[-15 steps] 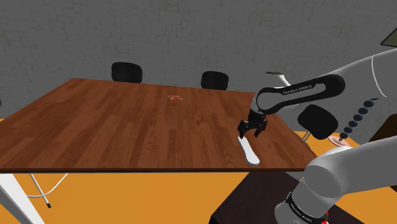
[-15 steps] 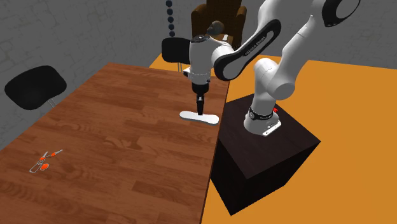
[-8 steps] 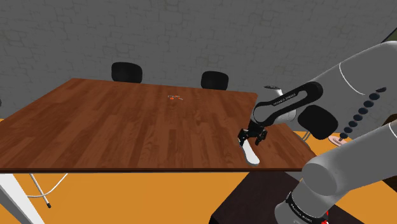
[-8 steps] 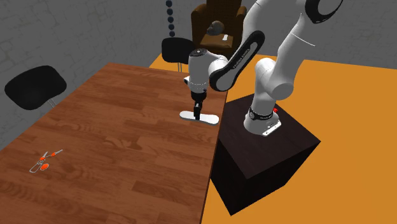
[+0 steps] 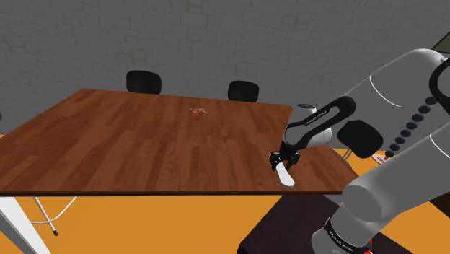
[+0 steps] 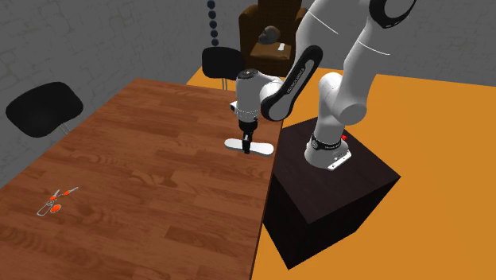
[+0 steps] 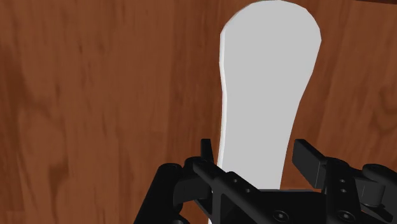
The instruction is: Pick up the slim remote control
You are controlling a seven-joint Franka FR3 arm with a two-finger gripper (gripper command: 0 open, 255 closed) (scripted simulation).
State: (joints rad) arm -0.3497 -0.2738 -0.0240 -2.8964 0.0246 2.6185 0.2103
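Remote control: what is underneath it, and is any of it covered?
The white remote lies flat on the wooden table; nothing else shows beneath. Its near end is hidden behind the gripper, whose open fingers straddle it.

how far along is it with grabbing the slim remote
Done: the claw sits at the white remote, fingers straddling its narrower part. In hand: the grasp; the fingers look open, with a gap on one side. Left: clamp and lift, since the remote lies flat on the wooden table.
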